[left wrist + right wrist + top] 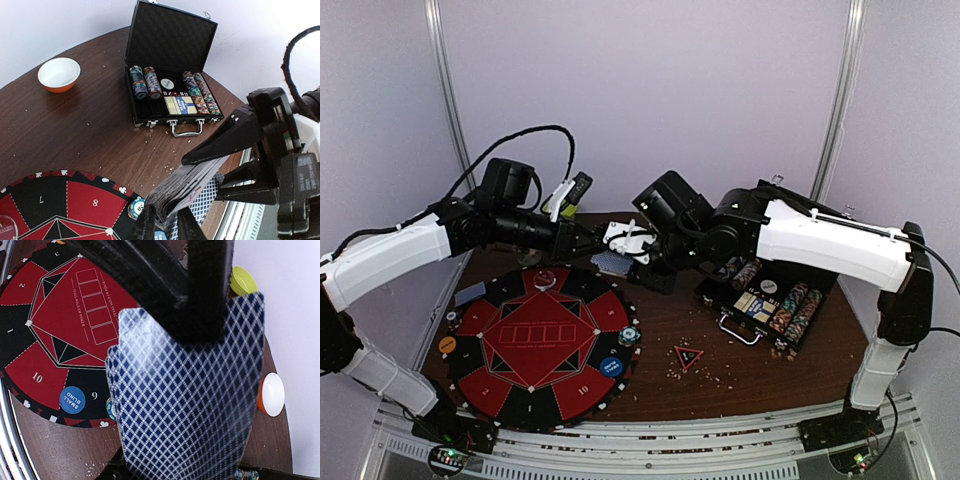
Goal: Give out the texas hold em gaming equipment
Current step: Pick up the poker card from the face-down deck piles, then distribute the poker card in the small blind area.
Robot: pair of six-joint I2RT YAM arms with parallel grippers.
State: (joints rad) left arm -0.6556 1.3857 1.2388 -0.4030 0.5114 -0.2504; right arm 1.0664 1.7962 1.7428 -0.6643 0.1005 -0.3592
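Both arms meet over the back middle of the table (760,380). The right gripper (207,172) is clamped on a fanned deck of playing cards (185,405), diamond backs showing. One of the left gripper's black fingers (200,290) blocks the top of the deck in the right cam. The left gripper (165,225) is squeezed narrow on the deck's lower edge. Below them lies the round poker mat (540,340), with the blue button (611,366) and a chip stack (629,335) at its right rim. The chip case (765,295) sits open toward the right edge, the triangle marker (689,357) lies between mat and case, and a white bowl (59,74) sits near the back edge.
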